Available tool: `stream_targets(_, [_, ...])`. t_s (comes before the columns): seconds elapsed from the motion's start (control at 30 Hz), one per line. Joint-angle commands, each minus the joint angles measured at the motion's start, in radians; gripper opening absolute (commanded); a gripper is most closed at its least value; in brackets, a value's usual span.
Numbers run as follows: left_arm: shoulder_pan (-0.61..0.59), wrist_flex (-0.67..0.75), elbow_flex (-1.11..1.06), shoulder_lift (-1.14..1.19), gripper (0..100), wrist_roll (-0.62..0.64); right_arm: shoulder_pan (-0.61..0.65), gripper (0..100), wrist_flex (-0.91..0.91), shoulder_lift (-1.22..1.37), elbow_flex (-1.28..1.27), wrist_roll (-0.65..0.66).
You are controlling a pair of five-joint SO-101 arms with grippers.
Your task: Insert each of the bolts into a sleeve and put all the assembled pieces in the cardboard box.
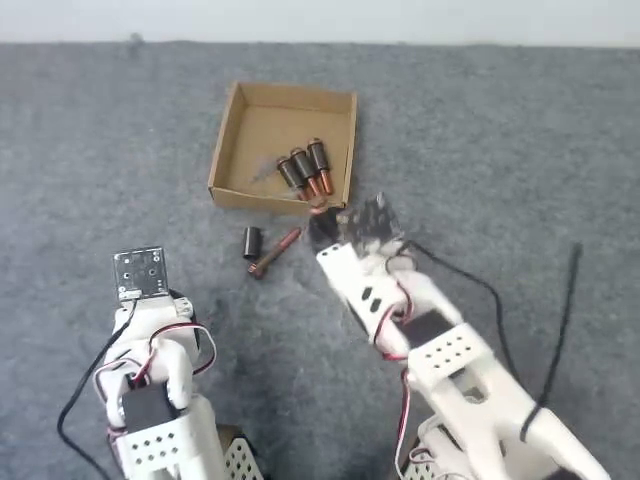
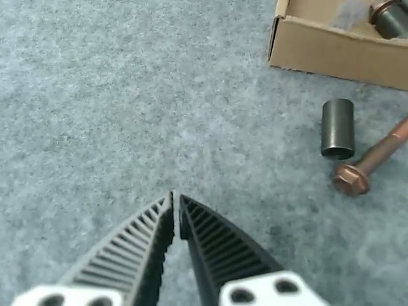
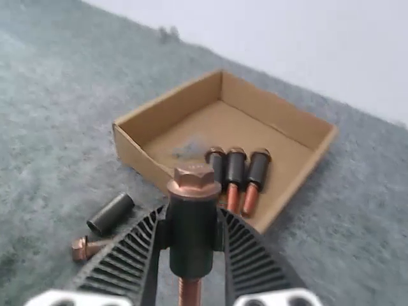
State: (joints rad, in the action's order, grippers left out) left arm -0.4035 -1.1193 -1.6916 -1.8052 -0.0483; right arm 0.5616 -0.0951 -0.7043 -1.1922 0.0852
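Observation:
The cardboard box (image 1: 268, 120) sits on grey carpet with three assembled bolt-and-sleeve pieces (image 1: 305, 170) lying side by side in it. Just outside the box's near wall, my right gripper (image 1: 323, 226) is shut on another assembled piece (image 3: 191, 223), a dark sleeve with the copper bolt head (image 3: 193, 176) on top. A loose dark sleeve (image 1: 252, 242) and a loose copper bolt (image 1: 275, 251) lie together on the carpet in front of the box. My left gripper (image 2: 176, 205) is shut on nothing, low over bare carpet, short of the loose sleeve (image 2: 337, 127) and bolt (image 2: 373, 162).
The carpet runs wide and bare to the left of the box and around the left arm (image 1: 150, 370). A black cable (image 1: 560, 320) trails along the right side beside the right arm. A pale wall borders the carpet at the far edge.

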Motion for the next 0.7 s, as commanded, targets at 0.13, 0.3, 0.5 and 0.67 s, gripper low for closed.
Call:
stream_targets(0.13, [-0.003, -0.002, 0.041, -0.008, 1, -0.009, -0.113, 0.6, -0.242, -0.064, 0.299, 0.023])
stream_targets(0.3, [-0.003, -0.002, 0.041, -0.008, 1, -0.009, -0.108, 0.6, -0.357, -0.051, 0.413, 0.023])
stream_targets(0.5, [-0.003, -0.002, 0.041, -0.008, 1, -0.009, -0.111, 0.6, -0.51, 0.124, 0.644, 0.023])
stream_targets(0.67, [-0.002, -0.002, 0.041, -0.008, 1, -0.009, -0.111, 0.6, -0.611, 0.329, 0.867, 0.023])
